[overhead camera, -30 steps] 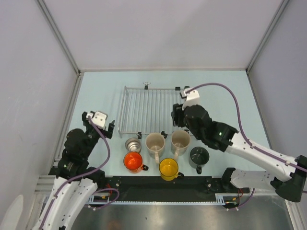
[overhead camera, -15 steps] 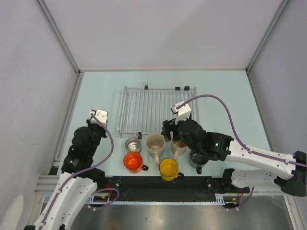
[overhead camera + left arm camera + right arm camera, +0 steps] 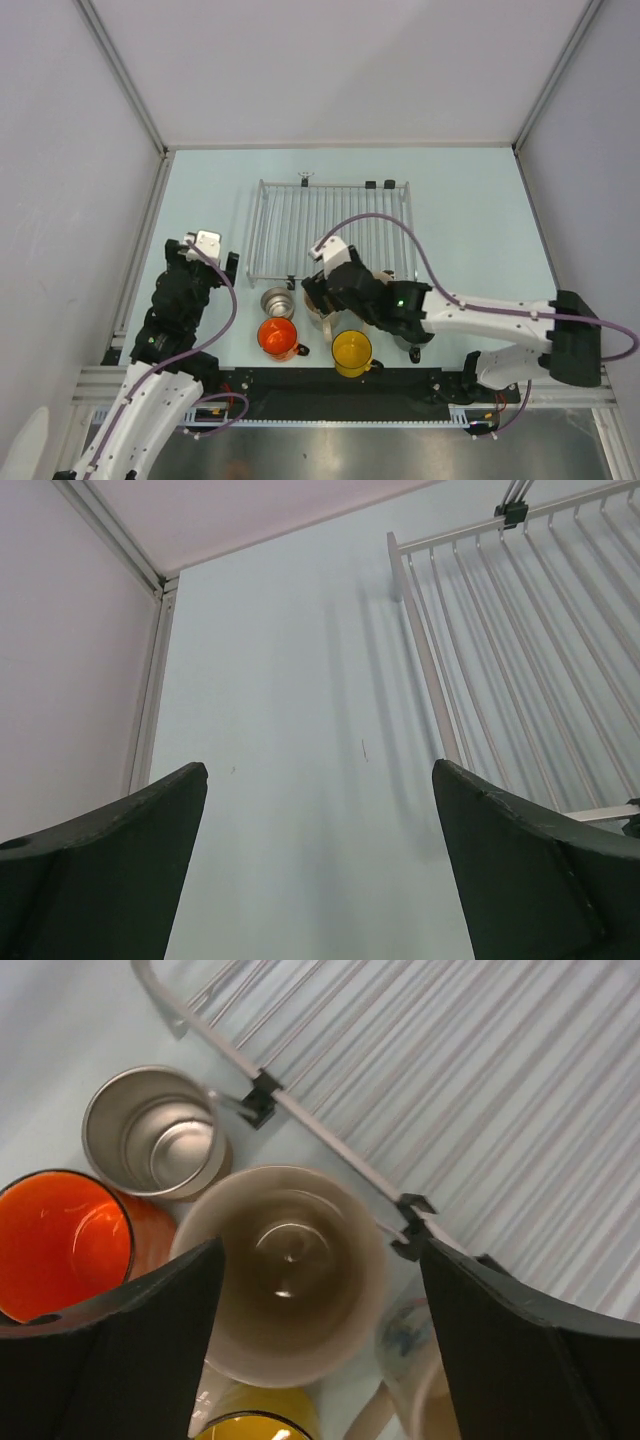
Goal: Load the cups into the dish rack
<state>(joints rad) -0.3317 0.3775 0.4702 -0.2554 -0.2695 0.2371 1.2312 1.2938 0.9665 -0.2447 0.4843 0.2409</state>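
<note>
Because the beige mug (image 3: 285, 1280) under the right gripper (image 3: 320, 1250) looks like glazed ceramic, I judge it stiff, fairly heavy for its size, slick on the wall, and liable to chip if it knocks a neighbour or the wires. It stands upright on the table (image 3: 200, 200), just beside the near rail of the dish rack (image 3: 330, 225), which lies at its 12 o'clock in the top view. The steel cup (image 3: 155, 1135) sits close at its 9 o'clock, the orange mug (image 3: 60, 1235) at 8 o'clock and the yellow mug (image 3: 352, 350) at 5 o'clock. A second beige mug (image 3: 440, 1400) is at 3 o'clock, largely hidden by the arm. No cup is on the rack yet.

The right gripper's fingers stand wide apart, one on either side of the mug's mouth, clamped on nothing. With neighbours so close, the wall at the rim seems the safest hold: one finger inside and one outside, on a side clear of the handle, which I cannot make out. The left gripper (image 3: 320, 770) hangs with fingers spread over bare table at the rack's 9 o'clock, holding nothing.
</note>
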